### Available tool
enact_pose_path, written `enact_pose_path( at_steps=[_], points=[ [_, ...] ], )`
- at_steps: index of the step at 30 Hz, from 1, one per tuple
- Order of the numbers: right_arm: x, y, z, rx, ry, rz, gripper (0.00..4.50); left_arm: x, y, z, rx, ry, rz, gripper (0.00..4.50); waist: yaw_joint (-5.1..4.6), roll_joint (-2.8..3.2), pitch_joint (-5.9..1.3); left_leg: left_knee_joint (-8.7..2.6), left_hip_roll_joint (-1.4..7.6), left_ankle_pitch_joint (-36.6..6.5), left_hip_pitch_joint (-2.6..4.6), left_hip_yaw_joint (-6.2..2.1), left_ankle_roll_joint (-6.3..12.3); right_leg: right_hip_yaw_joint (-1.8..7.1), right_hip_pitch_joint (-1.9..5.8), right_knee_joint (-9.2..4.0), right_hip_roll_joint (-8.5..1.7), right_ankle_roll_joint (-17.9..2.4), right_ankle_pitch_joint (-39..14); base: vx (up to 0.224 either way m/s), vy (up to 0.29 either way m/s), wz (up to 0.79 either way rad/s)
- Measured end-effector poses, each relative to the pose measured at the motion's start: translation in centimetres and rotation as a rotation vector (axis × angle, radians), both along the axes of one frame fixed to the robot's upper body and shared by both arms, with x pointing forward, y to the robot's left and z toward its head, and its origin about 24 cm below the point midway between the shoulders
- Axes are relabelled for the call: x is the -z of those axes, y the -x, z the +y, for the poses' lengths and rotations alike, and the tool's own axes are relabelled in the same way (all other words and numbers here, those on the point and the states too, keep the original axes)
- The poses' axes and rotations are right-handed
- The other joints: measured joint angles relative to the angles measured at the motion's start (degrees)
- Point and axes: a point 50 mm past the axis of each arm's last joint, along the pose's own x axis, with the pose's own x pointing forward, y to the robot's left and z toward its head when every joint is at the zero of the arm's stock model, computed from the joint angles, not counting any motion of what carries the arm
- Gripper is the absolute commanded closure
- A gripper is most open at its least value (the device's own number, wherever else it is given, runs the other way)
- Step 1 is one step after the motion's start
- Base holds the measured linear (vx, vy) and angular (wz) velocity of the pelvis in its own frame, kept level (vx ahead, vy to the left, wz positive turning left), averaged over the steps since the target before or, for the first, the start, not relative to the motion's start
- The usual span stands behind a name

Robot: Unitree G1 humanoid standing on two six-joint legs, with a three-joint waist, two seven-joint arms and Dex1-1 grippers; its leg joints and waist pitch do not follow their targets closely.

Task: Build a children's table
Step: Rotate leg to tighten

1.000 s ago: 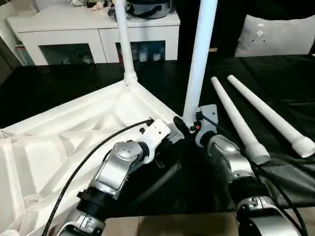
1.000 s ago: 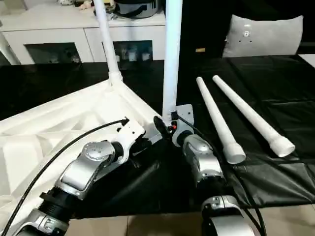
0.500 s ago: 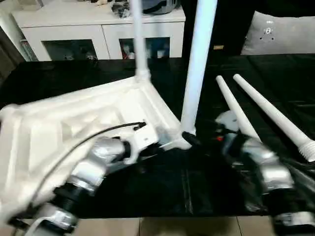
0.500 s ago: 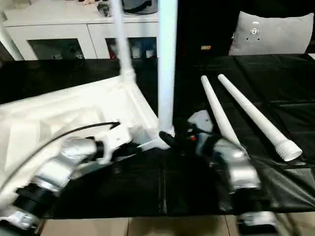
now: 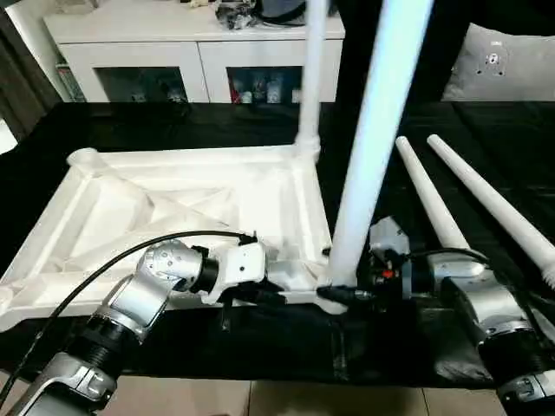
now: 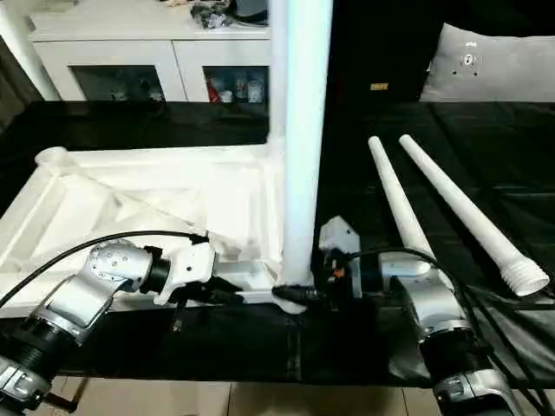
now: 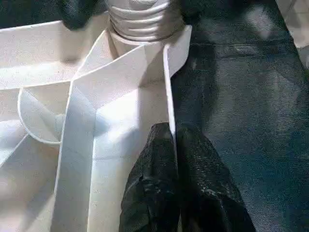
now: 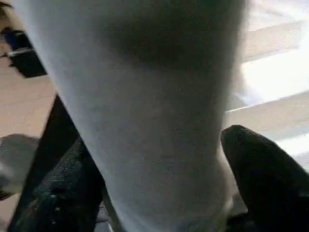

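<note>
From my station I saw the small white plastic children's table top [image 5: 173, 199] lying upside down, ribbed underside up, on the black-covered table [image 5: 486, 130], with two long round tapered white legs standing upright in its far [image 5: 310, 69] and near [image 5: 373, 147] corner sockets on the robot's right. Two more white tapered legs [image 6: 451, 204] lay side by side on the black cover, well apart from the top, to its right. My left gripper [image 7: 175, 145] had its jaws pinched narrow on the top's thin near edge wall. My right gripper [image 8: 159, 203] had its jaws spread wide around the foot of the near upright leg.
</note>
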Motion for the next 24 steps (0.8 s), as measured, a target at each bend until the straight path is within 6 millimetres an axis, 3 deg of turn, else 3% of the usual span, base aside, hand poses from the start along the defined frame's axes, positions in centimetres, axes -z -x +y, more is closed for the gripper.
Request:
enact_pose_path(
  at_steps=[8,14,17,21,24],
  points=[
    [0.1,0.1,0.0,-0.005,-0.005,0.04,1.6,0.0,0.0,-0.1,0.011,0.002,0.003,4.5,0.39,0.0,-0.01,0.0,0.02,0.0,0.02,0.0,0.0,-0.02,0.0,0.04,0.01,0.0,0.0,0.0,0.0,0.0],
    [0.3,0.5,0.3,0.012,-0.025,0.067,1.73,0.2,0.2,0.0,-0.027,0.029,0.057,4.5,0.5,0.02,-0.02,0.0,0.04,0.0,0.05,0.01,-0.01,-0.03,0.0,0.05,0.01,0.0,0.0,0.0,0.0,0.0],
    [0.6,0.3,0.9,0.071,-0.044,0.067,1.73,0.4,0.3,0.2,-0.098,0.048,0.084,4.5,0.09,0.05,-0.07,0.01,0.07,0.01,0.15,0.02,-0.03,-0.02,0.04,0.11,0.03,0.0,0.0,0.0,0.0,0.0],
    [1.5,-1.6,2.6,0.374,-0.081,0.045,1.74,0.7,-0.5,-0.1,-0.342,0.07,0.087,4.5,-2.46,-0.01,-0.02,0.02,0.1,-0.02,0.84,0.0,-0.51,0.02,0.48,0.08,0.01,0.17,-0.09,0.0,0.0,0.0],
    [1.7,-3.3,3.3,0.599,-0.091,0.039,1.74,0.9,-0.8,-1.9,-0.491,0.108,0.077,4.5,-4.03,-0.26,0.07,0.02,0.08,0.06,0.91,0.05,-0.62,0.04,0.47,-0.06,-0.03,0.24,-0.14,0.0,0.0,0.0]
  ],
)
